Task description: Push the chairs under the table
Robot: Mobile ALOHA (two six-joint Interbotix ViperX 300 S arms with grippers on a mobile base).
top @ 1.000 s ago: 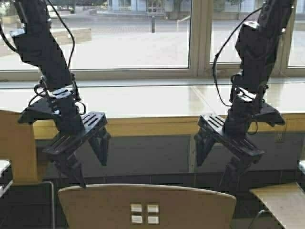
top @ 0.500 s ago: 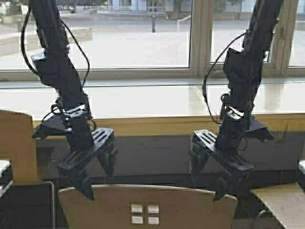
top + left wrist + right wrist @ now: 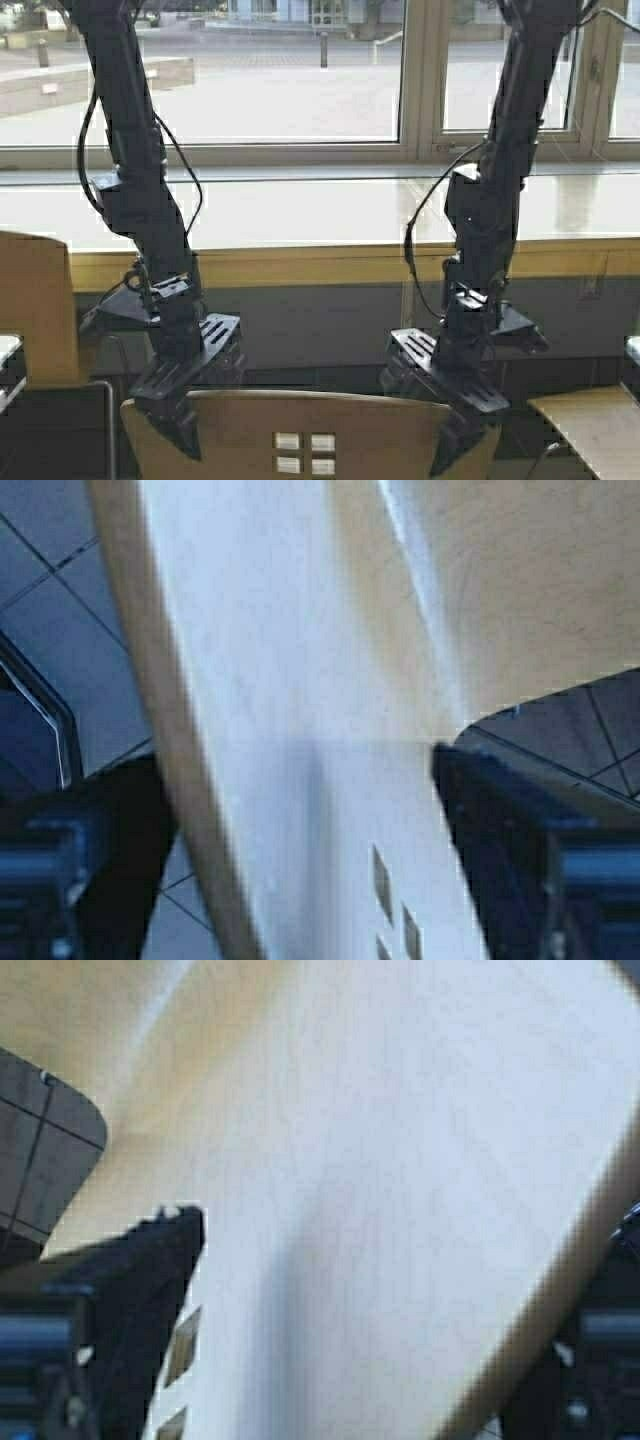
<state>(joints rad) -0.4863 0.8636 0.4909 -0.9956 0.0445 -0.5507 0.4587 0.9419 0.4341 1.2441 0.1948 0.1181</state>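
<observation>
Pincers, left (image 3: 197,402) and right (image 3: 432,415), have descended since earlier, each spread wide astride the chair (image 3: 310,435) back's top edge; table (image 3: 320,265) lies beyond, another chair (image 3: 38,305) outboard left.

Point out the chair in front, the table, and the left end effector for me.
chair (image 3: 360,430), high view, on its curved backrest.
table (image 3: 300,212), high view, on the bare counter top.
left end effector (image 3: 195,395), high view, between its fingertips straddling the backrest's top edge.

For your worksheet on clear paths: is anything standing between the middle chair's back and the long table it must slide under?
Nothing visible does. The chair faces open, dark space under the table. The left gripper and right gripper straddle its backrest.
</observation>
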